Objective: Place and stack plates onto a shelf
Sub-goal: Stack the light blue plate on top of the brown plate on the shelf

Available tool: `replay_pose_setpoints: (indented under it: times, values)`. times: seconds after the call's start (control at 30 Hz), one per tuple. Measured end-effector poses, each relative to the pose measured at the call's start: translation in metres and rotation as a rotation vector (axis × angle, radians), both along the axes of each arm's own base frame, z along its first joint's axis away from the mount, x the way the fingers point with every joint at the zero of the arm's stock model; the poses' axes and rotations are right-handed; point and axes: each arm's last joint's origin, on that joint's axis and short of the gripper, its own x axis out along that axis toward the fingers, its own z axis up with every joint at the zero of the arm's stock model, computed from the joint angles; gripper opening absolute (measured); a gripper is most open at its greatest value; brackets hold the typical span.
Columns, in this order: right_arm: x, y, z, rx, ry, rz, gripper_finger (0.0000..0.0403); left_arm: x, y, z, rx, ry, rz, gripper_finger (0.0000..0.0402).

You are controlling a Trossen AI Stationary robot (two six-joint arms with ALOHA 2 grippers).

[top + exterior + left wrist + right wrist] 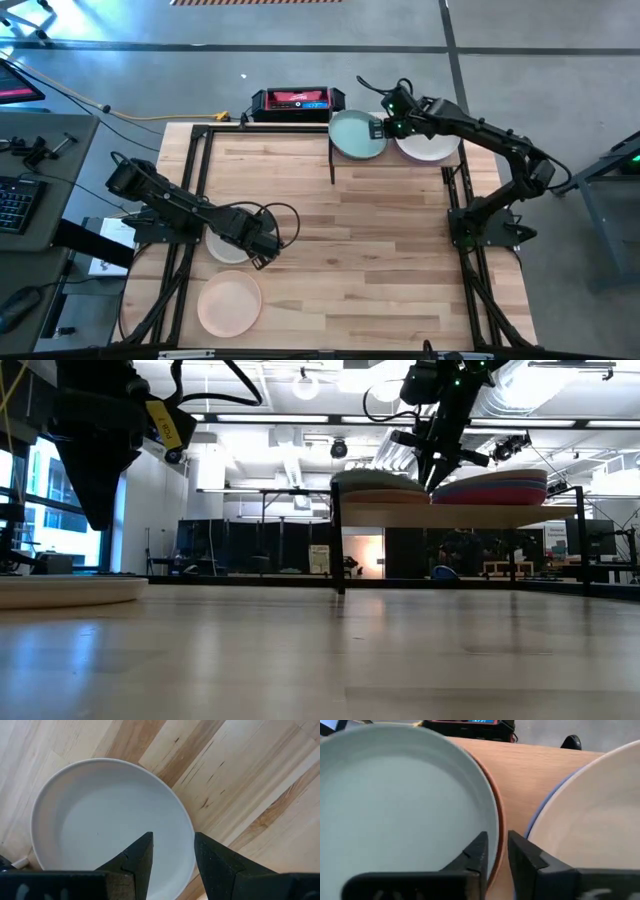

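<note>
**Teal plate at the shelf's left stack, grey-beige plate under the left gripper**

The right gripper (380,128) reaches over the shelf (392,160) at the far edge of the table (380,250). Its fingers (479,851) straddle the rim of the teal green plate (355,134), one inside the rim and one outside, with a narrow gap between them; whether they are pressing on the rim I cannot tell. That plate lies on top of the shelf's left stack, with a terracotta brown plate (501,820) showing as a thin edge directly beneath it. Just beside it, on the right half of the shelf, a cream plate (430,146) tops a second stack; in the low view, purple, magenta and blue bands (495,491) show under it.

The left gripper (262,247) hangs near the table's left edge, over the right rim of the grey-beige plate (225,248), which lies flat on the wood. Its fingers (136,859) are parted, the plate's rim passing below the gap, and they hold nothing.

A peach-pink plate (229,303) rests on the table near the front left corner, just in front of the grey-beige one and apart from it.

Beyond the table's far edge, a black and red box (297,102) sits on the floor.
</note>
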Motion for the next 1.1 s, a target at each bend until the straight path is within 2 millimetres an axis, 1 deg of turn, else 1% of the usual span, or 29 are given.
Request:
replay_pose_setpoints:
  times: [0.13, 0.3, 0.47, 0.57, 0.9, 0.97, 1.1]
  values:
    - [0.000, 0.000, 0.000, -0.009, 0.007, 0.018, 0.0077, 0.000, 0.000, 0.000, 0.000, 0.000, -0.001, 0.0133]
    - [0.001, 0.000, 0.001, -0.011, 0.006, 0.046, 0.0080, 0.000, 0.000, 0.000, 0.000, 0.000, -0.001, 0.0133]
    - [0.007, 0.004, 0.007, -0.002, -0.091, 0.135, 0.0080, 0.000, 0.000, 0.000, -0.001, 0.000, -0.001, 0.0133]
    - [0.012, 0.011, 0.007, 0.040, -0.121, 0.188, 0.0080, 0.000, 0.000, 0.000, -0.001, 0.000, -0.001, 0.0133]
    - [0.028, 0.037, 0.003, 0.083, -0.104, 0.276, 0.0080, 0.002, 0.004, 0.000, -0.001, -0.001, 0.014, 0.0133]
    - [0.030, 0.039, 0.000, 0.078, -0.076, 0.280, 0.0080, 0.002, 0.006, 0.000, -0.001, -0.002, 0.022, 0.0133]
    - [0.032, 0.036, -0.012, 0.115, -0.010, 0.267, 0.0080, 0.003, 0.008, 0.000, -0.002, -0.003, 0.032, 0.0133]
